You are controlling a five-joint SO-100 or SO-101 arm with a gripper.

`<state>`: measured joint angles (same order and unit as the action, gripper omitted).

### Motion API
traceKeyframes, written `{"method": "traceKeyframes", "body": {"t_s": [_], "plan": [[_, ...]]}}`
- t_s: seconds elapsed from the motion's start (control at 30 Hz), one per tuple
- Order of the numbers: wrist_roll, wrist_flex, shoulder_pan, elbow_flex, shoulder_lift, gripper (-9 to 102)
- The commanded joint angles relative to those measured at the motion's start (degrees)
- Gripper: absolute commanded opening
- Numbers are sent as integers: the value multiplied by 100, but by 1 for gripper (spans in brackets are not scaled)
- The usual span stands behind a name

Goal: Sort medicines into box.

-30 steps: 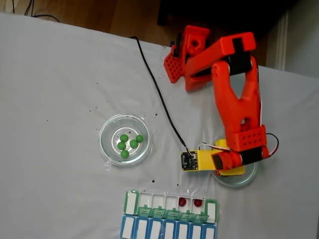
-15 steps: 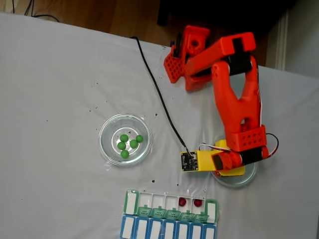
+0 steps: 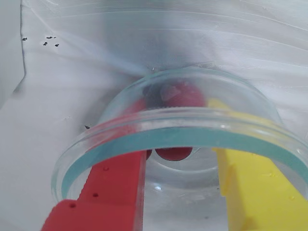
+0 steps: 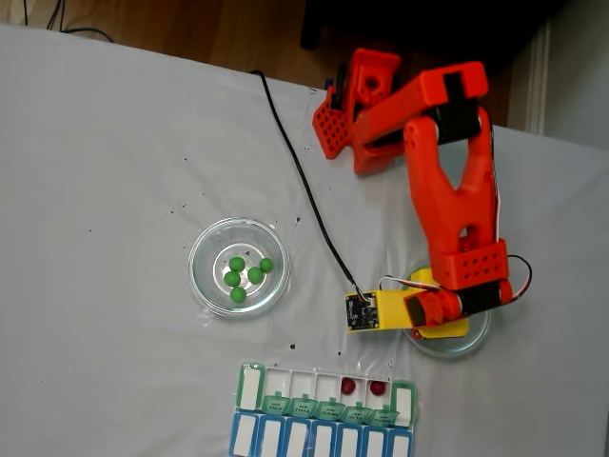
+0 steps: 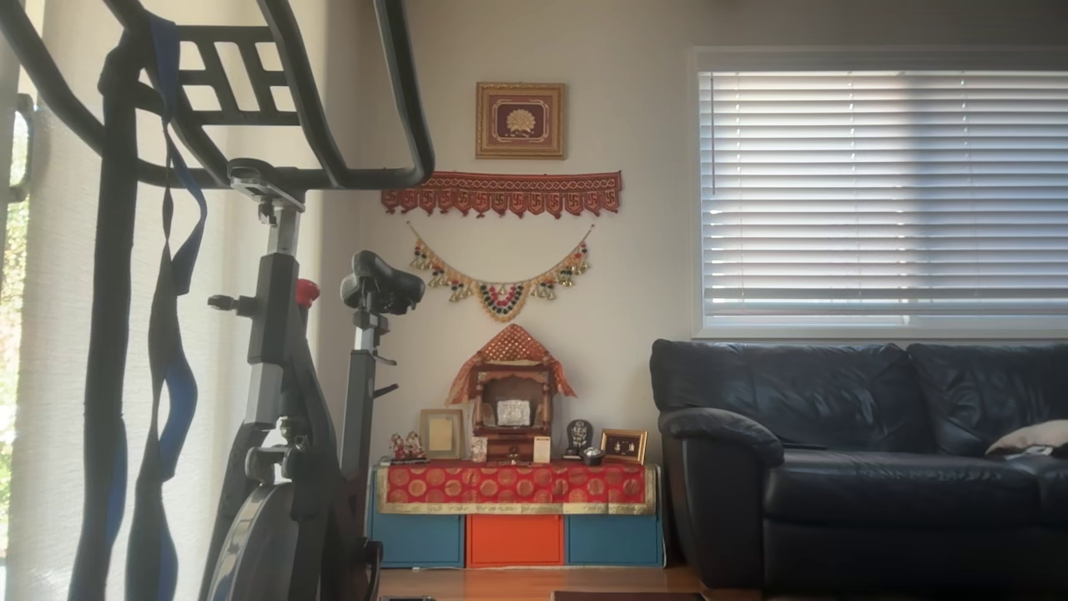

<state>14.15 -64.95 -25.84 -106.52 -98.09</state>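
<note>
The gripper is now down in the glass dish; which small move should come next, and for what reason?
Probably close the jaws. In the wrist view the gripper stands open inside the glass dish, red finger and yellow finger on either side of a dark red ball, which no finger visibly grips yet.

Dish (image 4: pixel 238 267) with five balls (image 4: pixel 245 276) at surface (image 4: pixel 114 190) centre, box (image 4: pixel 324 392) at five o'clock, second dish (image 4: pixel 457 341) at three o'clock.
</note>
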Motion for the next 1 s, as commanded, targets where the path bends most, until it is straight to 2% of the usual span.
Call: {"method": "traceKeyframes", "body": {"t_s": [0.0,0.63,0.97], "plan": [[-79,44,88,123,-220,4],[-193,97,79,53,-316,2],[-413,88,-79,-431,-1099,2]]}}
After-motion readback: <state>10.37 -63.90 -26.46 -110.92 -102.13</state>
